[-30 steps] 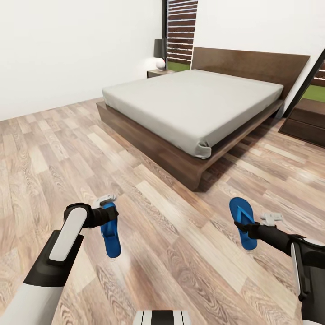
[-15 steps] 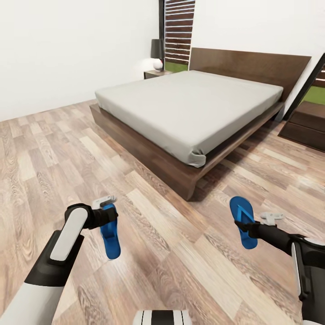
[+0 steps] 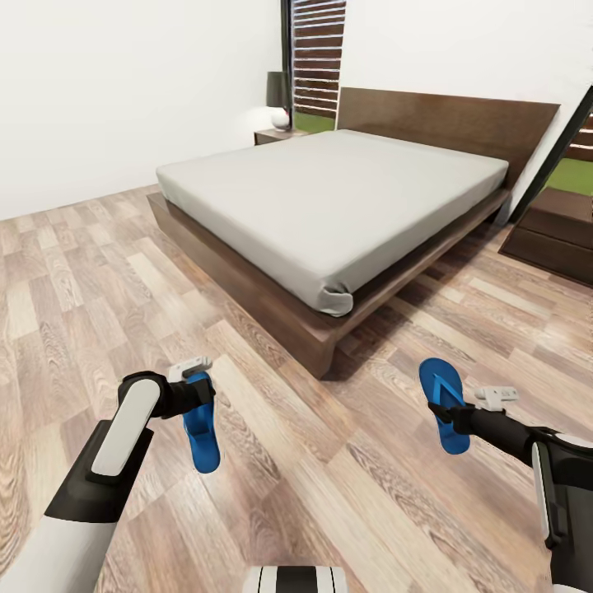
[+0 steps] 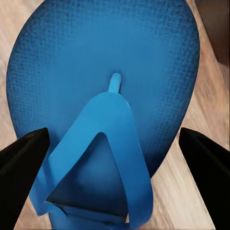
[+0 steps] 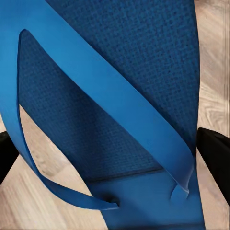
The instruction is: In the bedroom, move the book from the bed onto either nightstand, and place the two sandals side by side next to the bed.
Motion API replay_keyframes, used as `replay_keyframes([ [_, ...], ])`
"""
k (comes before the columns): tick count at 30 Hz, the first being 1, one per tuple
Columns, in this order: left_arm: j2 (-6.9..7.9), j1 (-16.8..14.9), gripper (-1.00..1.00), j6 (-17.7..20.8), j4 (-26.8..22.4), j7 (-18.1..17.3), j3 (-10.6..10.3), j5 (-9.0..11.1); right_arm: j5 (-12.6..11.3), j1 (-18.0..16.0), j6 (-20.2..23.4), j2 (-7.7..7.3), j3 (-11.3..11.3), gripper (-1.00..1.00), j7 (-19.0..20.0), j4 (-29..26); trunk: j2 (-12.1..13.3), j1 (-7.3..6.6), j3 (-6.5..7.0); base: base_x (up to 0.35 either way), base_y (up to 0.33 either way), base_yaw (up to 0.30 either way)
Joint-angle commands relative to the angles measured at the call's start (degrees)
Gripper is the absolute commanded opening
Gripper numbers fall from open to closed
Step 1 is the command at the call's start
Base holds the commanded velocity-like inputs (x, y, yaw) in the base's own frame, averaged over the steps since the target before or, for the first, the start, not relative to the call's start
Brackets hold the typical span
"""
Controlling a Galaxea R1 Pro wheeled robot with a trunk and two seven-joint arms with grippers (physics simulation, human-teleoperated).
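Each arm carries a sandal above the wood-plank floor [image 3: 346, 461]: the left gripper [image 3: 196, 392] has its jaws pinching the left sandal [image 3: 201, 424], the right gripper [image 3: 451, 412] has its jaws pinching the right sandal [image 3: 443, 403], likely held up so the pair can go down together. The bed [image 3: 346, 193] lies ahead with its near corner closest, its grey mattress bare. A nightstand [image 3: 276, 136] stands beside the headboard against the white wall [image 3: 123, 91].

My right arm hides the heel of one blue sandal [image 3: 443, 405]; the frame edge crops the dark chest of drawers [image 3: 557, 231] beside the bed [image 3: 329, 193].
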Motion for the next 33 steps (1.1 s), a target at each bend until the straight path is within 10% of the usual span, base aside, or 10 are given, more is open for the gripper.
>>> replay_keyframes([
  [1,0.05,-0.05,-1.0,0.12,-0.05,0.58,-0.09,0.49,0.43,-0.06,0.17,0.01,-0.06,-1.0,0.53,-0.03,-0.02,0.0,-0.05,0.147,-0.293,0.008],
  [23,0.24,0.67,-1.0,-0.14,0.14,0.67,0.1,0.55,0.43,-0.07,0.16,0.03,0.0,-1.0,0.53,-0.04,-0.02,0.0,-0.05,0.115,-0.297,0.186],
  [33,0.57,6.47,-1.0,-2.01,-0.9,0.21,6.91,0.8,0.44,0.0,0.1,0.01,-0.03,-1.0,0.53,-0.04,-0.02,0.0,-0.05,0.022,-0.111,0.031],
])
